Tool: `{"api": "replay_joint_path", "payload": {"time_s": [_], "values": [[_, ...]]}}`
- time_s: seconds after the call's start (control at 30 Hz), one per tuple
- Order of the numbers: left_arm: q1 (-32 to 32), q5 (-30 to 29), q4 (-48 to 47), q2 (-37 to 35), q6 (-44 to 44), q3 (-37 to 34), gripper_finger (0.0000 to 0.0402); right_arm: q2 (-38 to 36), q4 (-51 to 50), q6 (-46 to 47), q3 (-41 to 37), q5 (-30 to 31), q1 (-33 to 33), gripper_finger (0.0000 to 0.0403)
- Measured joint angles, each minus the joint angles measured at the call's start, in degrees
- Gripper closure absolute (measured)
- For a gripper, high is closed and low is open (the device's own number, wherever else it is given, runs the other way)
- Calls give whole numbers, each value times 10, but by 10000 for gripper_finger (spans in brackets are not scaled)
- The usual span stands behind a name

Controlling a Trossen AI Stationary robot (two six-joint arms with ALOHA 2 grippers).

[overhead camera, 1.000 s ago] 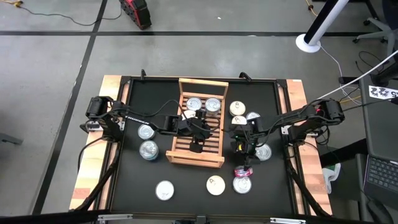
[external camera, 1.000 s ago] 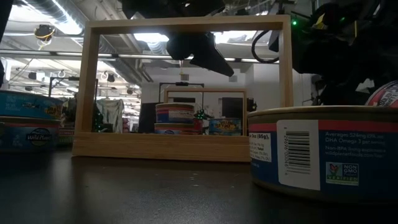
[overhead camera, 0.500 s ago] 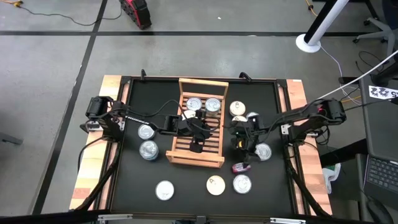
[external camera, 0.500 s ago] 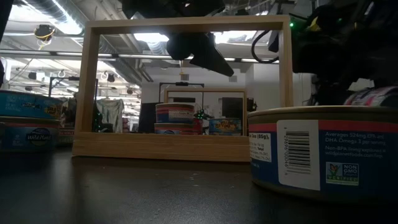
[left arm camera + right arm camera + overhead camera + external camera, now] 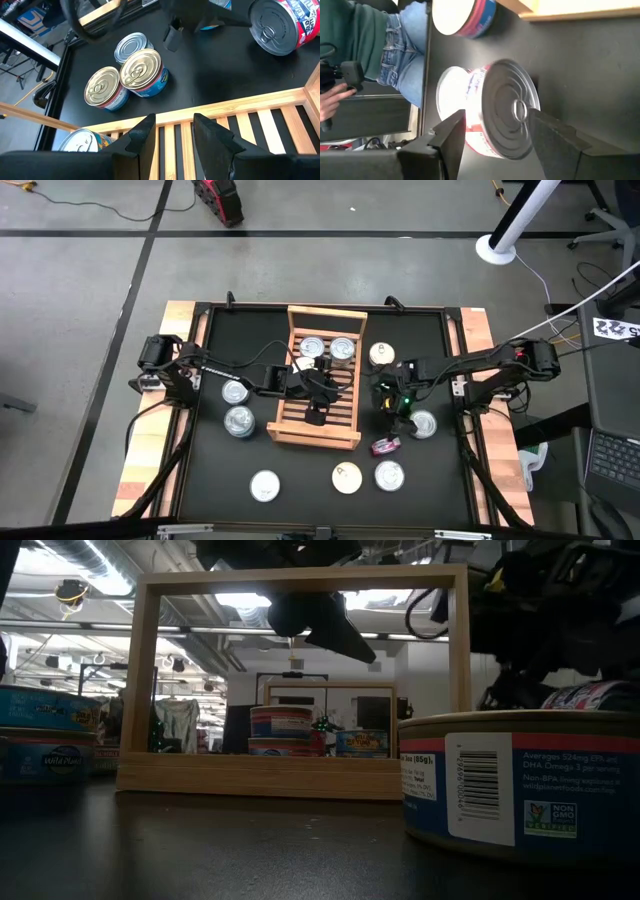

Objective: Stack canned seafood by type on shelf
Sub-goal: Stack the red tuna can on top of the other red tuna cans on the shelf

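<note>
Your table (image 5: 250, 340) fills the middle of the high view, a black surface with wooden planks at both side edges. At its centre stands the shelf (image 5: 296, 429), a slatted wooden rack, with two silver-topped tins (image 5: 327, 347) sitting side by side at its upper end, probably the start of one type's row.

Your left arm reaches in from the left of the frame and hangs its left gripper (image 5: 316, 402) over the bare slats in the middle of the rack. Its fingers (image 5: 139, 141) stand apart with nothing between them, so that arm looks parked clear of the work.

Your right arm comes in from the right, and the right gripper (image 5: 397, 408) hovers just right of the rack. Its fingers (image 5: 451, 134) are spread wide and released, framing a red-labelled tin (image 5: 495, 114) lying on its side next to another tin; they do not visibly touch it.

Loose tins lie left of the rack, along the lower edge, and near the right gripper, beside the same red-labelled tin (image 5: 386, 446). Most still await sorting.
</note>
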Motion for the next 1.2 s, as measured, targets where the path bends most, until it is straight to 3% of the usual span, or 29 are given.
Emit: {"api": "replay_joint_path", "payload": {"time_s": [0.27, 0.47, 0.9, 1.2], "values": [[0, 0, 0, 0, 0, 0, 274, -76, 0, 7, 0, 19, 0, 190], [0, 0, 0, 0, 0, 0, 274, -149, 1, 87, 0, 39, 3, 190], [0, 0, 0, 0, -3, 0, 274, -193, 5, 107, 0, 359, 157, 190], [0, 0, 0, 0, -3, 0, 274, -189, 5, 107, 0, 399, 263, 190]]}}
